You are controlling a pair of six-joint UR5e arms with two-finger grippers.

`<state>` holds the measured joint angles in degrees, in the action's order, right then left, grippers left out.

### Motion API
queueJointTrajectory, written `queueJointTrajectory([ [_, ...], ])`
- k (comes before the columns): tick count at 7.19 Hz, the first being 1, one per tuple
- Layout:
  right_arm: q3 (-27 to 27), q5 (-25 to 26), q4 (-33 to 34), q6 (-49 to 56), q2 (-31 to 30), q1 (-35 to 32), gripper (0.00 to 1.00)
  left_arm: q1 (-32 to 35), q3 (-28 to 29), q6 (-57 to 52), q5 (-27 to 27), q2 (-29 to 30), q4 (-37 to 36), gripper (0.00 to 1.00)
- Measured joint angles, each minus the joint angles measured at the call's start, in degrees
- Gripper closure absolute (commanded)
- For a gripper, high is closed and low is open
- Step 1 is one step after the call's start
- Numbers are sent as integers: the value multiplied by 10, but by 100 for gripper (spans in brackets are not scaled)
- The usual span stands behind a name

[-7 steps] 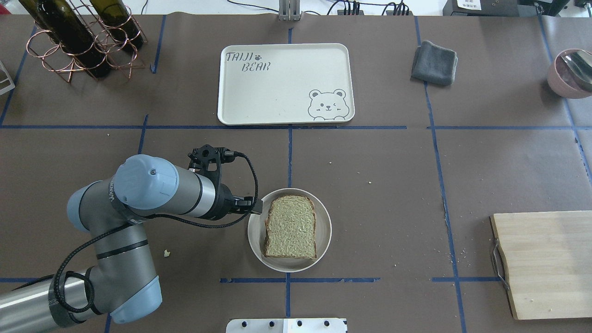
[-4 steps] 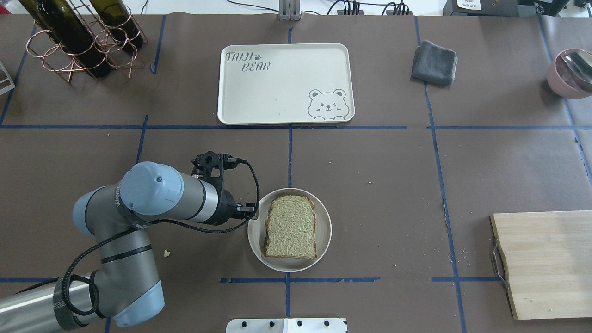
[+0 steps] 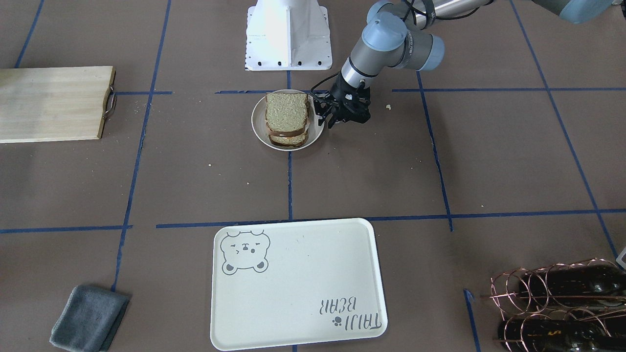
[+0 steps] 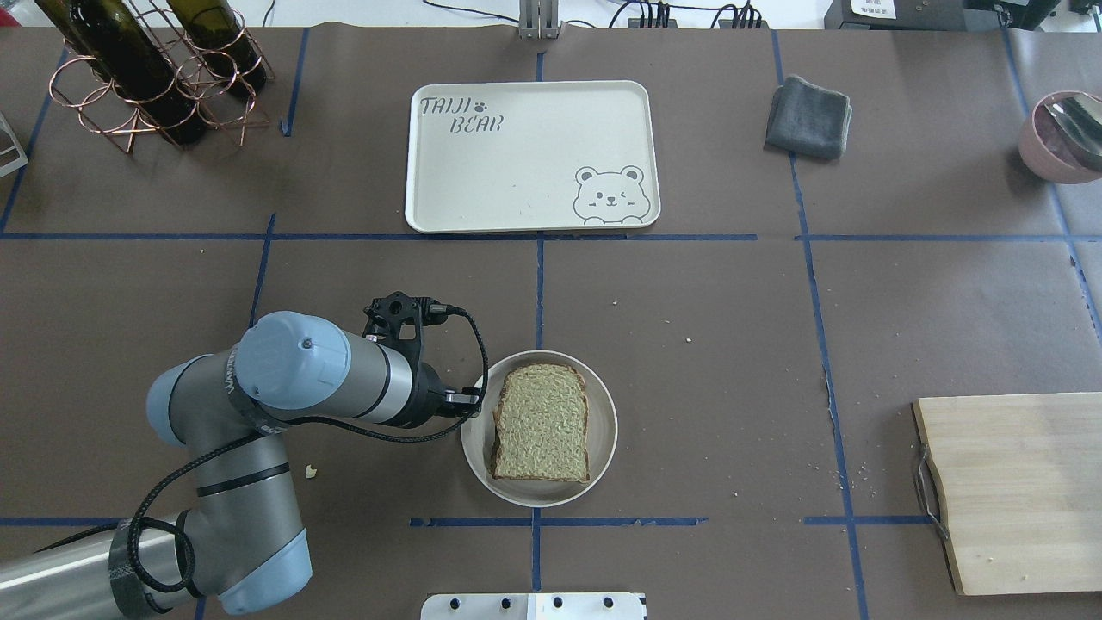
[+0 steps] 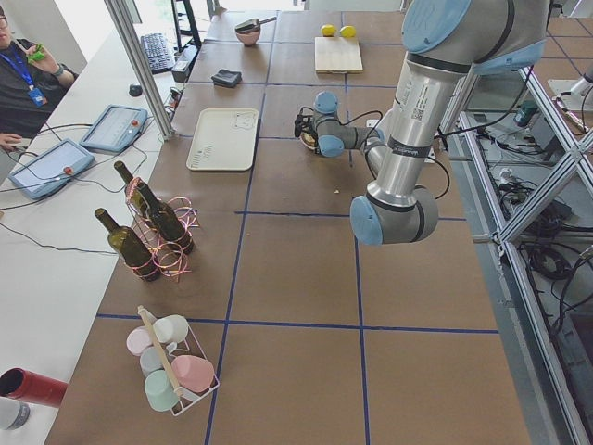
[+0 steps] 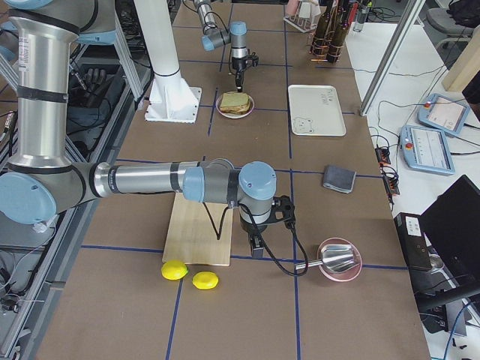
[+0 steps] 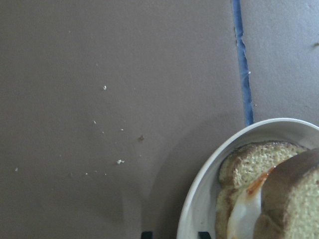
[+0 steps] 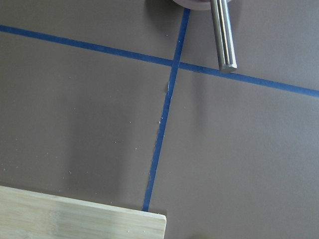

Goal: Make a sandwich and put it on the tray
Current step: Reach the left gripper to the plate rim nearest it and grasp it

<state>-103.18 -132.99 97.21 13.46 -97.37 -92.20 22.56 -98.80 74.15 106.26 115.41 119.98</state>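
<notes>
The left gripper (image 4: 469, 401) has its jaws spread, straddling the 9 o'clock rim of the small round white plate (image 4: 609, 426) holding the tan bread-and-egg sandwich (image 4: 541, 422). Pinch firmly, then lift level toward the cream rectangular bear-printed tray (image 4: 516, 172) at 12 o'clock. The right gripper (image 6: 255, 244): jaws too small to judge.

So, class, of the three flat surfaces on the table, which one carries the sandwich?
The small round white plate, carrying the stacked tan bread sandwich. The cream rectangular bear tray and the pale wooden cutting board show no food on them.
</notes>
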Motion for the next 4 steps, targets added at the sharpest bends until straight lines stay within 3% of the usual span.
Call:
queueJointTrajectory([
  [4, 1, 0, 0, 0, 0, 0, 0, -10, 10, 18, -1, 6, 0, 75],
])
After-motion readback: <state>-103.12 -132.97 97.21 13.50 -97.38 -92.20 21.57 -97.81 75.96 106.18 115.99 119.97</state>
